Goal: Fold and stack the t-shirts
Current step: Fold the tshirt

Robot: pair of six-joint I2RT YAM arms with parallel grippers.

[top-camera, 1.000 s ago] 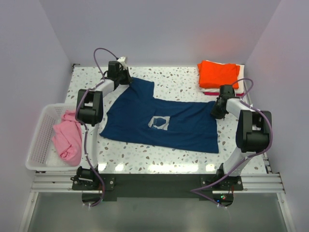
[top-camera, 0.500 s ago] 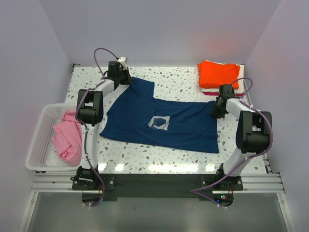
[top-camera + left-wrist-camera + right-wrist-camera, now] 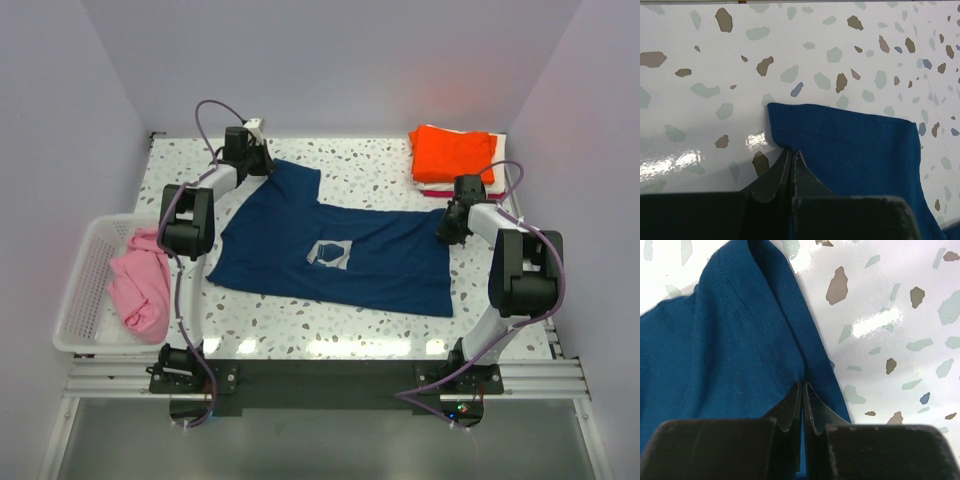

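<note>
The navy blue t-shirt [image 3: 340, 255] lies spread on the speckled table with its pale chest print [image 3: 330, 252] facing up. My left gripper [image 3: 262, 166] is at the shirt's far left corner, shut on the cloth edge; the left wrist view shows the jaws [image 3: 791, 152] pinching the blue fabric [image 3: 850, 145]. My right gripper [image 3: 446, 228] is at the shirt's right corner, shut on the hem, seen in the right wrist view [image 3: 803, 386] over the blue cloth [image 3: 730, 340]. A pink t-shirt [image 3: 140, 282] lies in the basket. The folded orange shirt [image 3: 452, 151] tops a stack at the far right.
The white slatted basket [image 3: 82, 300] stands at the table's left edge. The stack under the orange shirt shows white and red edges [image 3: 438, 189]. The walls close in on the left, back and right.
</note>
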